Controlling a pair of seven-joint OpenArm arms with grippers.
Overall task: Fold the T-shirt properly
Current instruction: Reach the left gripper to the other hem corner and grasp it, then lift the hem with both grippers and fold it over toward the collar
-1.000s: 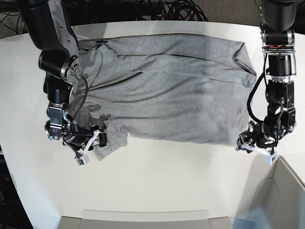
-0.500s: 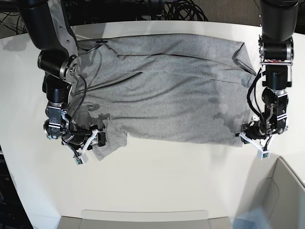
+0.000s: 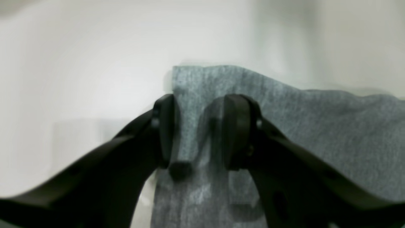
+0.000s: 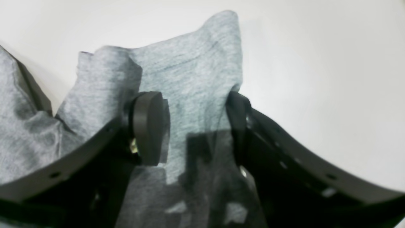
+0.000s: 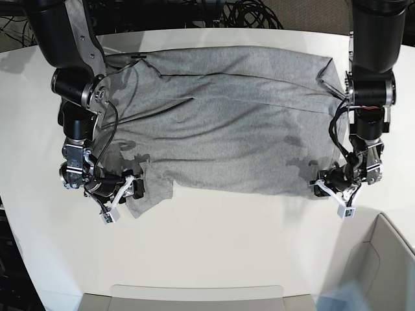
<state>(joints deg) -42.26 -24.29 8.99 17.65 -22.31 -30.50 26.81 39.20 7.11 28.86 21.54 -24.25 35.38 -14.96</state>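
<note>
Grippers, left gripper [image 3: 197,133] and right gripper [image 4: 193,129], sit open around the T-shirt [image 5: 227,123] near corners and should pinch both corners together.

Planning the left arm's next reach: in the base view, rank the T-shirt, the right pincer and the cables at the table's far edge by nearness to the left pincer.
1. T-shirt: its lower corner lies at the left pincer, on the view's right.
2. Cables: behind the table, top centre.
3. Right pincer: across the shirt, on the view's left; clearly farther than the shirt, only slightly beyond the cables.
</note>
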